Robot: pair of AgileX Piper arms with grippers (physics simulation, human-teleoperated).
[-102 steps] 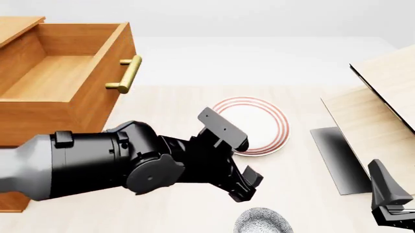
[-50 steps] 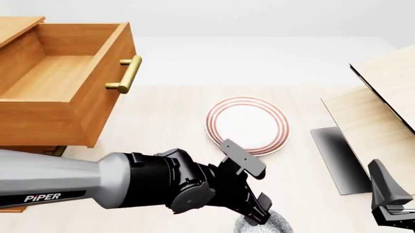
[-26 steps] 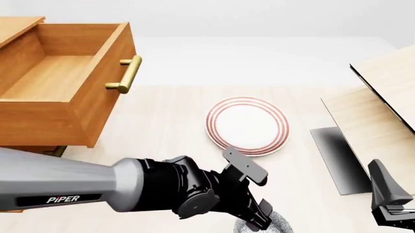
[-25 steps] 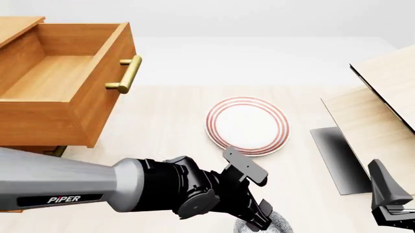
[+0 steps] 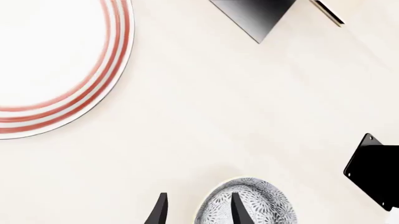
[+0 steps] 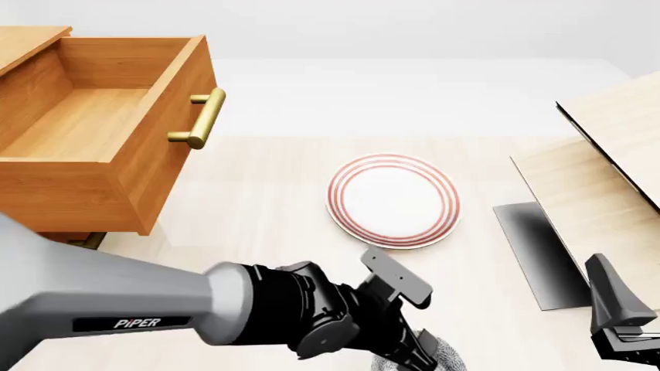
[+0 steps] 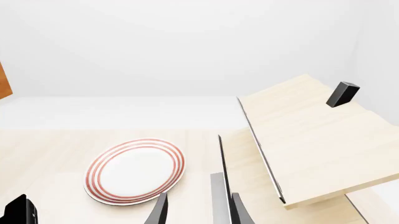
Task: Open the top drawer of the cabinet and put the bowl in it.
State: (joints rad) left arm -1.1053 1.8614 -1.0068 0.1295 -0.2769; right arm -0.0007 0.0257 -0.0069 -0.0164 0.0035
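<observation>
Left claw (image 5: 196,212) open, low over bowl (image 5: 255,205); one finger inside bowl, other outside its rim, nothing gripped yet. Bowl on pale worktop (image 5: 206,116), at near edge in front view. Red-ringed plate (image 6: 393,200) just beyond left claw. Top drawer (image 6: 98,131) pulled open, far off to its left, best seen in front view. Right claw (image 7: 196,212) open, empty, near pale wood panels (image 7: 311,140). White wall behind.

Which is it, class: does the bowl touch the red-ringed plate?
Apart. The left wrist view shows bare table between the bowl and the plate.
</observation>
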